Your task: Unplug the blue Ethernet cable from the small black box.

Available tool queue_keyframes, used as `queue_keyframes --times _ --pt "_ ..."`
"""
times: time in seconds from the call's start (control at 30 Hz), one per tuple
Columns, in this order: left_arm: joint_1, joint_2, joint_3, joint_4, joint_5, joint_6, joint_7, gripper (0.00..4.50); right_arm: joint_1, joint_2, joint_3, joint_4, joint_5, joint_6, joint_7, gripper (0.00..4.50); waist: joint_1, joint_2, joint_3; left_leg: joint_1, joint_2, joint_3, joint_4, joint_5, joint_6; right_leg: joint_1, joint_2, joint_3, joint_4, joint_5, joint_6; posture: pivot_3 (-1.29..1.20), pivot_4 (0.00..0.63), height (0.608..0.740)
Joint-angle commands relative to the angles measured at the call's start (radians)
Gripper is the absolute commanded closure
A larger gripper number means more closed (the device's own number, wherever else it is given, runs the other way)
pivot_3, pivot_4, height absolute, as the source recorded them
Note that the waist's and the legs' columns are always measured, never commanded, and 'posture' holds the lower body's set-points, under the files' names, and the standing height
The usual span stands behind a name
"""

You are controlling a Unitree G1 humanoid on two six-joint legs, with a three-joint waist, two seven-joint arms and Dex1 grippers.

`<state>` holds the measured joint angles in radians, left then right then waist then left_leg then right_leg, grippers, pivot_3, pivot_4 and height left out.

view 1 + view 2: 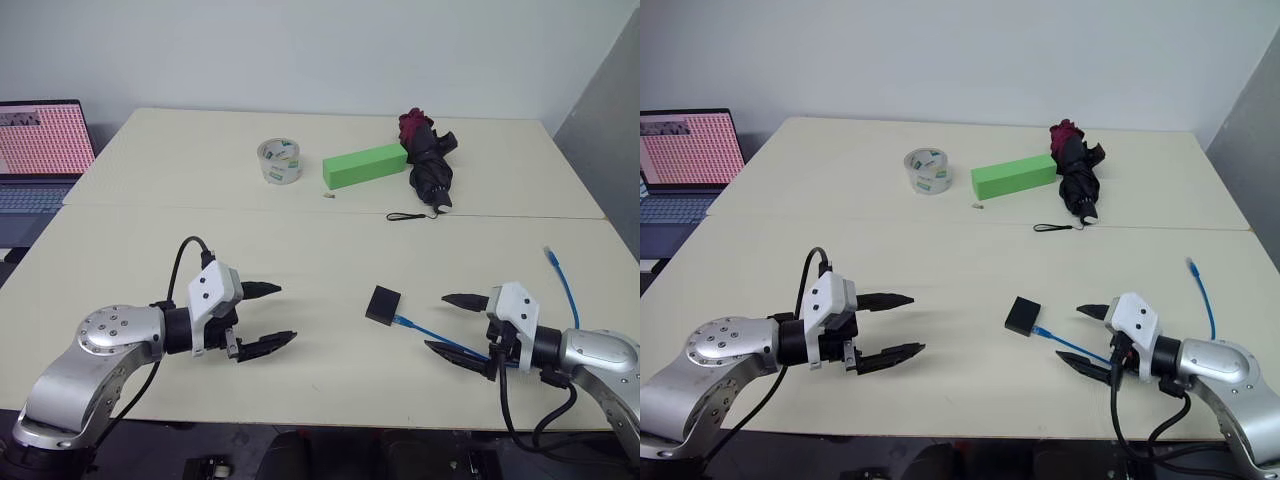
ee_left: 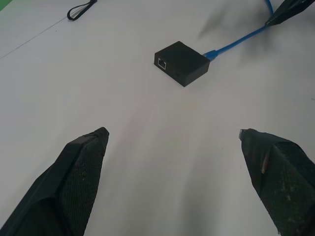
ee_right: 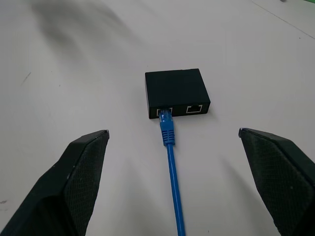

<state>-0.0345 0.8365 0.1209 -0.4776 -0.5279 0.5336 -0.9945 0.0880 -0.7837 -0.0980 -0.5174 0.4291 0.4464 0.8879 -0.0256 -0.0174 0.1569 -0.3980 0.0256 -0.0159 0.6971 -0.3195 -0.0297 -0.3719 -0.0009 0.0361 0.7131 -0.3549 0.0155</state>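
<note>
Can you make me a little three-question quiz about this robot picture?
1. True or false: the blue Ethernet cable is plugged into the small black box.
2. Which thing lies right beside the green block?
A. a folded umbrella
B. a cup
C. a book
3. Fill in: both the left gripper and the right gripper are ____, with nothing held.

Key
1. True. Its plug sits in one of the box's sockets; the socket next to it is free.
2. A. The umbrella lies at the block's end; a roll of tape sits on the other side.
3. open
</note>
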Motion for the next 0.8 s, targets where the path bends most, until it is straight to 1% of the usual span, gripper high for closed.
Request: queue_keyframes --times 0.03,0.13,0.37,0.53,0.67,0.8 --pt "0.003 -0.006 0.025 -0.024 -0.020 -0.034 -0.012 0.00 -0.014 -0.001 -0.004 -0.021 0.017 -0.007 0.009 0.02 0.000 0.000 0.000 0.000 0.000 0.000 0.000 0.000 0.000 0.000 0.000 0.000 0.000 0.000 0.000 0.00 0.150 0.740" --pt "0.007 -0.001 0.010 -0.028 0.003 -0.027 0.014 0.00 -0.025 0.004 0.010 -0.009 0.007 -0.009 0.005 0.02 0.000 0.000 0.000 0.000 0.000 0.000 0.000 0.000 0.000 0.000 0.000 0.000 0.000 0.000 0.000 0.00 0.150 0.740" --pt "0.018 -0.017 -0.016 -0.049 -0.003 -0.028 0.027 0.00 -0.061 0.003 0.055 0.013 -0.036 0.004 -0.017 0.02 0.000 0.000 0.000 0.000 0.000 0.000 0.000 0.000 0.000 0.000 0.000 0.000 0.000 0.000 0.000 0.00 0.150 0.740" --pt "0.002 0.002 -0.059 -0.045 -0.014 -0.026 -0.024 0.00 -0.106 0.019 0.139 0.075 -0.108 0.001 -0.044 0.02 0.000 0.000 0.000 0.000 0.000 0.000 0.000 0.000 0.000 0.000 0.000 0.000 0.000 0.000 0.000 0.00 0.150 0.740" --pt "0.006 0.034 -0.081 -0.048 -0.037 -0.014 -0.099 0.00 -0.145 0.050 0.193 0.142 -0.154 -0.009 -0.067 0.02 -0.001 0.000 0.000 0.000 0.000 0.000 0.000 0.000 0.000 0.000 0.000 0.000 0.000 0.000 0.000 0.00 0.150 0.740" --pt "0.013 0.017 -0.073 -0.080 -0.082 0.015 -0.085 0.00 -0.169 0.083 0.229 0.181 -0.189 -0.018 -0.080 0.02 0.000 0.000 0.000 0.000 0.000 0.000 0.000 0.000 0.000 -0.001 0.000 0.000 0.000 0.000 0.000 0.00 0.150 0.740"
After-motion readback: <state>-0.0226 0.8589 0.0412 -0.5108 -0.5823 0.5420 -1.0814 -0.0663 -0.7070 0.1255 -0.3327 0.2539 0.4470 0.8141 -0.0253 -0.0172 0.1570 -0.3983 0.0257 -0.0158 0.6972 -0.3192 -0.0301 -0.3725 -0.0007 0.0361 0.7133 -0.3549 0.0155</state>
